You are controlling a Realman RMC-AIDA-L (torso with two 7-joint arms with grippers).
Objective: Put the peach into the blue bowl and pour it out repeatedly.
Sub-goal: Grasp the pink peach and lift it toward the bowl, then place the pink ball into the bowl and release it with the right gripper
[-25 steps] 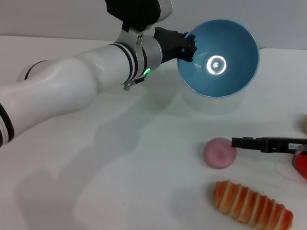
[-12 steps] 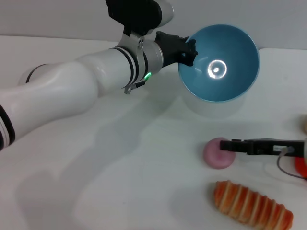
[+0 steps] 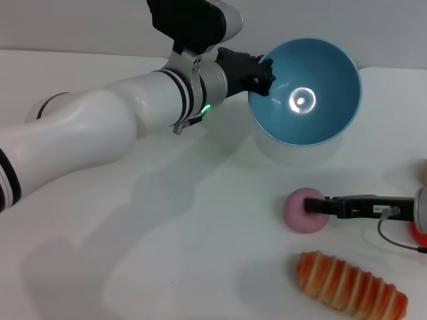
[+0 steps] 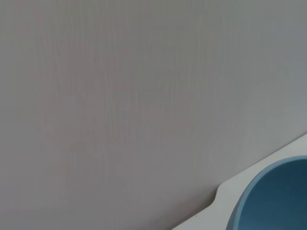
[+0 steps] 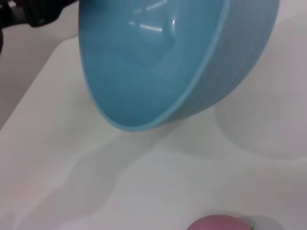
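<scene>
The blue bowl (image 3: pixel 305 90) hangs above the back of the white table, tipped so its empty inside faces me. My left gripper (image 3: pixel 259 70) is shut on the bowl's left rim. The bowl's rim also shows in the left wrist view (image 4: pixel 273 201), and the bowl fills the top of the right wrist view (image 5: pixel 153 62). The pink peach (image 3: pixel 299 212) lies on the table in front of the bowl, and a sliver of the peach (image 5: pixel 218 223) shows in the right wrist view. My right gripper (image 3: pixel 315 207) reaches in from the right and overlaps the peach's right side.
A long orange-and-white striped loaf (image 3: pixel 350 283) lies near the front right. A red-orange round thing (image 3: pixel 419 233) and a tan object (image 3: pixel 423 172) sit at the right edge. My left arm (image 3: pixel 100 127) crosses the left half of the table.
My right gripper has slid left from beside the peach to over its right side. The tilted bowl has sunk slightly in my left gripper.
</scene>
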